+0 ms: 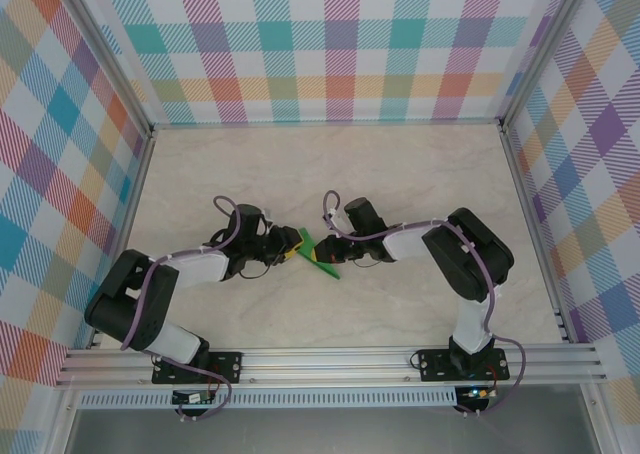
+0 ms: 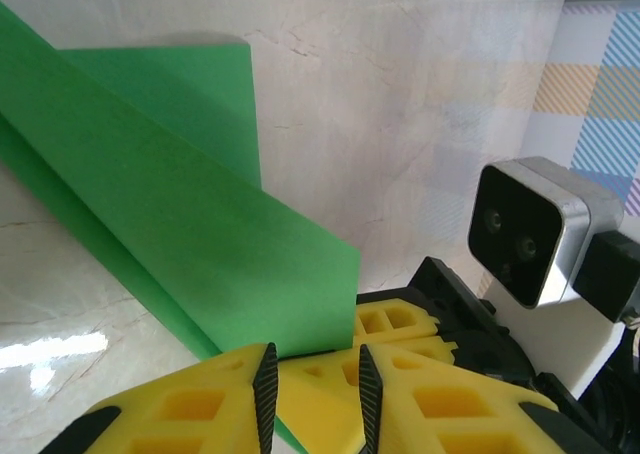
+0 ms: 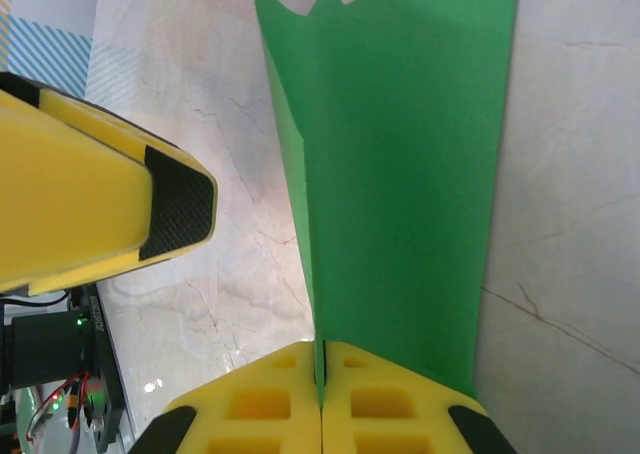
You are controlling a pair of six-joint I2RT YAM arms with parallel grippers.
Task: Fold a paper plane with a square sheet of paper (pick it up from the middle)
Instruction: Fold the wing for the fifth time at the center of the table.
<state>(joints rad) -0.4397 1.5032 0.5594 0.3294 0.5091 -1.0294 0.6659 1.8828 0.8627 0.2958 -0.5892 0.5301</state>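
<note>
Pinching the folded green sheet of paper point(image 3: 400, 154) at its crease, the right gripper point(image 3: 320, 359) is pressing its yellow fingers fully together, with the paper stretching away from their tips over the table point(image 3: 570, 174). The left gripper point(image 2: 315, 354) is keeping its fingers slightly apart and gripping nothing, the paper's edge reaching their tips.

The bright green square sheet of paper point(image 1: 318, 255) is folded into a long, narrow, layered strip with a sharp crease. It is tilted up near the middle of the bench point(image 1: 420, 174), one end pinched by the right tool point(image 3: 320, 374).
</note>
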